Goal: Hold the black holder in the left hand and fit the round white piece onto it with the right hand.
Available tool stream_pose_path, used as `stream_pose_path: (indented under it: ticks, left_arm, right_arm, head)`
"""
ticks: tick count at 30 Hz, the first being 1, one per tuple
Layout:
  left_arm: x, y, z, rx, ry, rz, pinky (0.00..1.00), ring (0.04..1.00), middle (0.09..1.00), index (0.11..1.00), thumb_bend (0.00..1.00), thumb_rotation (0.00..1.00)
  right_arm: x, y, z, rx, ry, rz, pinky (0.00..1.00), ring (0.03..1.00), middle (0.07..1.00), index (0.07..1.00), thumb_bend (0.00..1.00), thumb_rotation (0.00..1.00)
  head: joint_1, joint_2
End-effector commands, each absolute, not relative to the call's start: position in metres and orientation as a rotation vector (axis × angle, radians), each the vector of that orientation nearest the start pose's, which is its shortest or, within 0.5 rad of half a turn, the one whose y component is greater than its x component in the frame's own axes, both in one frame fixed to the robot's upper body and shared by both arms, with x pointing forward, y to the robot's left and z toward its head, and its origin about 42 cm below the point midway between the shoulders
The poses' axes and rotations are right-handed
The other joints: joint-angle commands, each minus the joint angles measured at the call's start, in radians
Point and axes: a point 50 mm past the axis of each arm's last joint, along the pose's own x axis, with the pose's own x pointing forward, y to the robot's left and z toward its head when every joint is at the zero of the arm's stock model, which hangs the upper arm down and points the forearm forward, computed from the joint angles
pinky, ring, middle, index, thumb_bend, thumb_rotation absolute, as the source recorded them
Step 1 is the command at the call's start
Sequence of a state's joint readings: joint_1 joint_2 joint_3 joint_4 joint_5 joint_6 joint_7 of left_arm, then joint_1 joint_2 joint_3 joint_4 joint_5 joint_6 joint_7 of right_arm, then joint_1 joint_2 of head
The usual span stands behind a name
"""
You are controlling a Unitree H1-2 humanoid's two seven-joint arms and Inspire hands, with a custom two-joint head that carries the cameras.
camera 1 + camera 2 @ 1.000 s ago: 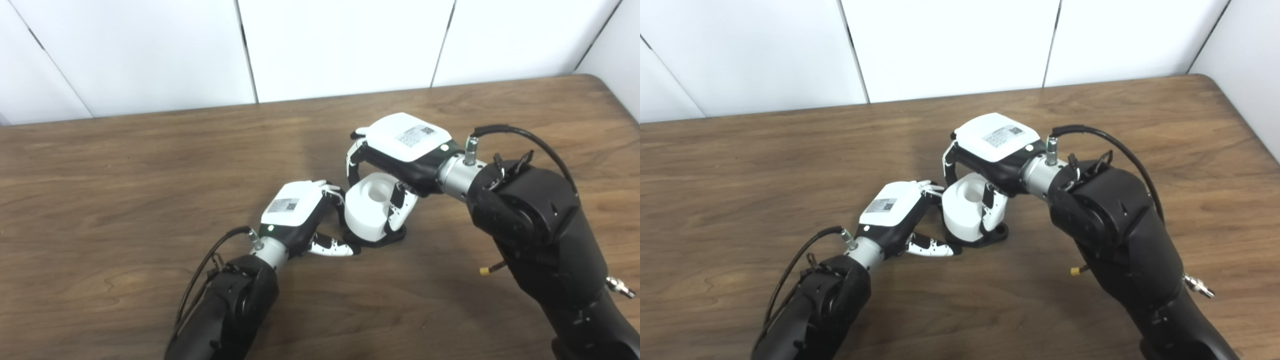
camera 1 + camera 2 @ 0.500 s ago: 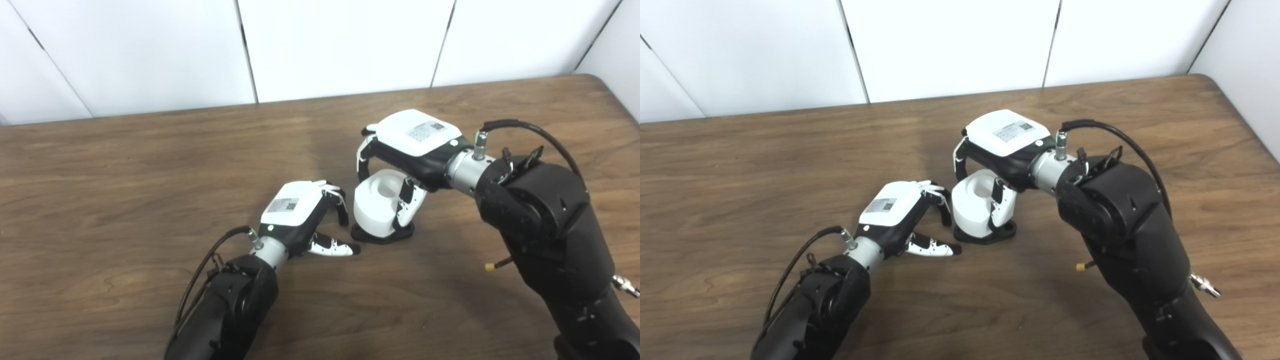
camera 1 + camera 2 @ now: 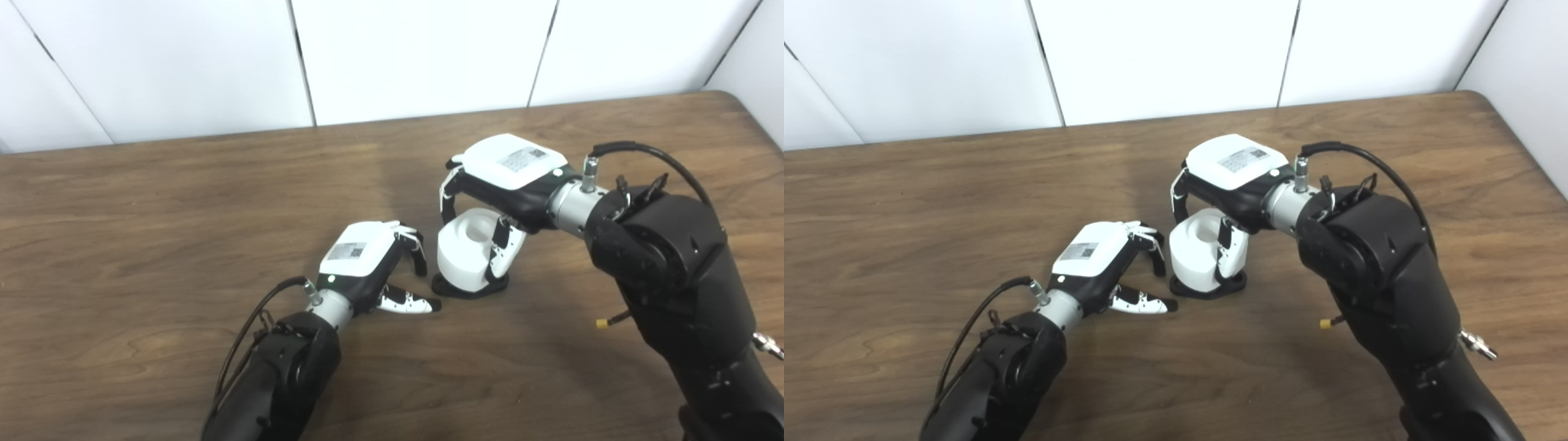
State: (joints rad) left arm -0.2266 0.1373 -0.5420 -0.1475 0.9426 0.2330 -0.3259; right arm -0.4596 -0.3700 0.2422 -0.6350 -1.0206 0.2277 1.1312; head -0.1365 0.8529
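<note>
Right hand (image 3: 499,184) clamped around round white piece (image 3: 467,248) atop black holder (image 3: 468,288) mid-table, left hand (image 3: 367,260) just beside, fingers apart, holding nothing.

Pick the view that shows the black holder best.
Left eye view, narrowly: the holder shows as a dark base under the white piece, clear of the left hand. The right eye view shows the same rim, thumb tip nearer.

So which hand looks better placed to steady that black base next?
The left hand: it is open beside the black holder, touching nothing. The right hand is already wrapped around the round white piece.
</note>
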Motion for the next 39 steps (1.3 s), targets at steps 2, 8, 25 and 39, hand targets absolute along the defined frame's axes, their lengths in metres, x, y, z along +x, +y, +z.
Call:
stream_pose_path:
  ticks: [2, 8, 25, 39]
  left_arm:
    - [0.304, 0.101, 0.154, 1.176, -0.160, -0.577, 0.91, 0.896, 0.794, 0.485, 0.52, 0.06]
    - [0.304, 0.101, 0.153, 1.175, -0.161, -0.576, 0.90, 0.893, 0.793, 0.485, 0.52, 0.06]
    - [0.306, 0.101, 0.153, 1.174, -0.164, -0.574, 0.91, 0.890, 0.794, 0.485, 0.52, 0.06]
    - [0.305, 0.103, 0.155, 1.178, -0.164, -0.572, 0.91, 0.889, 0.792, 0.485, 0.52, 0.05]
  right_arm:
    - [0.308, -0.192, 0.337, -1.571, -0.262, 0.554, 0.70, 0.905, 0.760, 0.482, 0.52, 0.13]
    - [0.306, -0.193, 0.335, -1.585, -0.249, 0.549, 0.72, 0.913, 0.763, 0.482, 0.52, 0.13]
    - [0.313, -0.196, 0.315, -1.592, -0.290, 0.507, 0.73, 0.910, 0.756, 0.482, 0.52, 0.13]
    - [0.312, -0.193, 0.306, -1.576, -0.275, 0.525, 0.73, 0.897, 0.765, 0.484, 0.52, 0.13]
  head:
    - [-0.001, 0.003]
    - [0.000, 0.003]
    - [0.016, -0.004]
    - [0.016, -0.006]
